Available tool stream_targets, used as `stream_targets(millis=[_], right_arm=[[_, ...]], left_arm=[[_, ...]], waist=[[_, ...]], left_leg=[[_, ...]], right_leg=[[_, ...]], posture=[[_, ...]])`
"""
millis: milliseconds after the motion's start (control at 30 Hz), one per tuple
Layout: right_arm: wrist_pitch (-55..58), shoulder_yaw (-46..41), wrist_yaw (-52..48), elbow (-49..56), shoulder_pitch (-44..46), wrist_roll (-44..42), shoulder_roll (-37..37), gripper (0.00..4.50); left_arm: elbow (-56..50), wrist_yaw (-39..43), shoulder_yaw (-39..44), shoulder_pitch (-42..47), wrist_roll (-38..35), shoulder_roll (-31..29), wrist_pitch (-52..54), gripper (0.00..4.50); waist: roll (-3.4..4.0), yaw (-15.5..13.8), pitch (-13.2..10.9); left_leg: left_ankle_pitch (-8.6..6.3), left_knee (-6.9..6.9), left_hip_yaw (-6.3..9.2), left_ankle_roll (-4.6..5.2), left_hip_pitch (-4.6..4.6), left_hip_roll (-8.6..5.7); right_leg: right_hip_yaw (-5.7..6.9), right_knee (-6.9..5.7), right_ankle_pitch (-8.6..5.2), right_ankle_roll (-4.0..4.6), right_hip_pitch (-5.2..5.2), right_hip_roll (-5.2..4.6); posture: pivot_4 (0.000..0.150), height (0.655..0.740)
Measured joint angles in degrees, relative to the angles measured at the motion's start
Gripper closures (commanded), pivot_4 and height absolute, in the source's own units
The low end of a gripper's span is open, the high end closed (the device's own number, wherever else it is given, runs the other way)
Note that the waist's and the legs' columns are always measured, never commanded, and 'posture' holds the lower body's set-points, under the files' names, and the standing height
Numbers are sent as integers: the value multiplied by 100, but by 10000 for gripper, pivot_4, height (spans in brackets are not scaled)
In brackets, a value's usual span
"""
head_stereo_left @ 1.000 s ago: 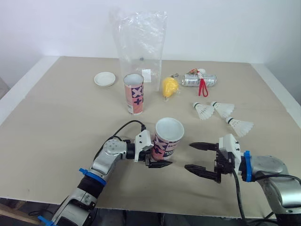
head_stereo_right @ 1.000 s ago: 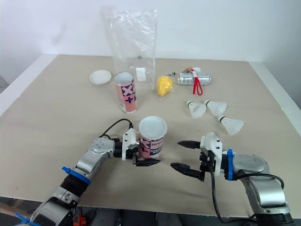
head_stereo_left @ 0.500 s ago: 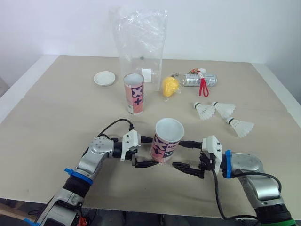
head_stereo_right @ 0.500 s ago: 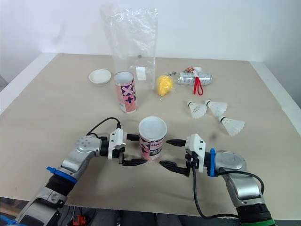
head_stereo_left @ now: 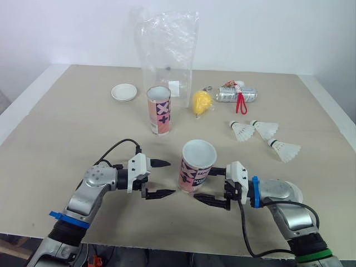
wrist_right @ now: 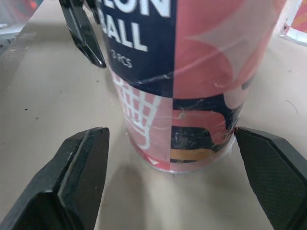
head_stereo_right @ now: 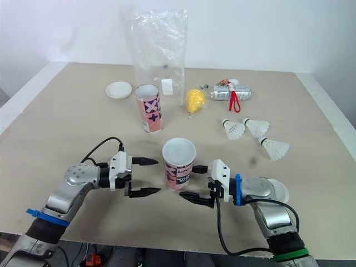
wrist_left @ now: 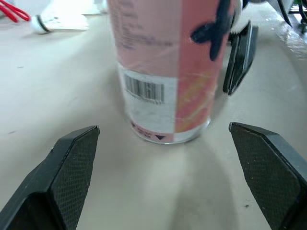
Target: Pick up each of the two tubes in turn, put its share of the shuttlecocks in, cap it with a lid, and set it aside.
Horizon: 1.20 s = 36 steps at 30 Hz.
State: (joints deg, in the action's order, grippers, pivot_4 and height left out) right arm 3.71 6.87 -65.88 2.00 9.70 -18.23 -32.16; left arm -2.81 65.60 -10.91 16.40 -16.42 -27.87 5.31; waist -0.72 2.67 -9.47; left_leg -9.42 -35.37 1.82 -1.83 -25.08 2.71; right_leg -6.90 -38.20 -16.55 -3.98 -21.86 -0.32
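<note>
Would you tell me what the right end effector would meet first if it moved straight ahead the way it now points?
Most likely the near tube, which stands upright directly ahead of the right end effector, its jaws open to either side of the tube's base.

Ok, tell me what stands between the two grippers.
The near tube, upright and uncapped, in the eye views. The left gripper is open and apart from it; the right gripper, open, straddles its base.
</note>
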Motion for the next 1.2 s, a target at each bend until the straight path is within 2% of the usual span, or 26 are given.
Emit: stream_targets(millis=[533, 1200], right_arm=[[-113, 348, 117, -453, 393, 164, 592, 399], [-369, 472, 392, -796, 550, 262, 1294, 399]], left_arm=[[-453, -264, 31, -220, -167, -109, 388, 0], [-457, -266, 31, -287, -268, -198, 390, 0]], waist=[[-2, 0, -2], [-2, 3, -1]], left_leg=[[0, -1, 0, 0, 2, 3], [1, -1, -1, -1, 5, 9]], right_leg=[[2, -2, 3, 4, 0, 3], [4, -5, 8, 11, -1, 8]], posture=[[1500, 7400], [1500, 7400]])
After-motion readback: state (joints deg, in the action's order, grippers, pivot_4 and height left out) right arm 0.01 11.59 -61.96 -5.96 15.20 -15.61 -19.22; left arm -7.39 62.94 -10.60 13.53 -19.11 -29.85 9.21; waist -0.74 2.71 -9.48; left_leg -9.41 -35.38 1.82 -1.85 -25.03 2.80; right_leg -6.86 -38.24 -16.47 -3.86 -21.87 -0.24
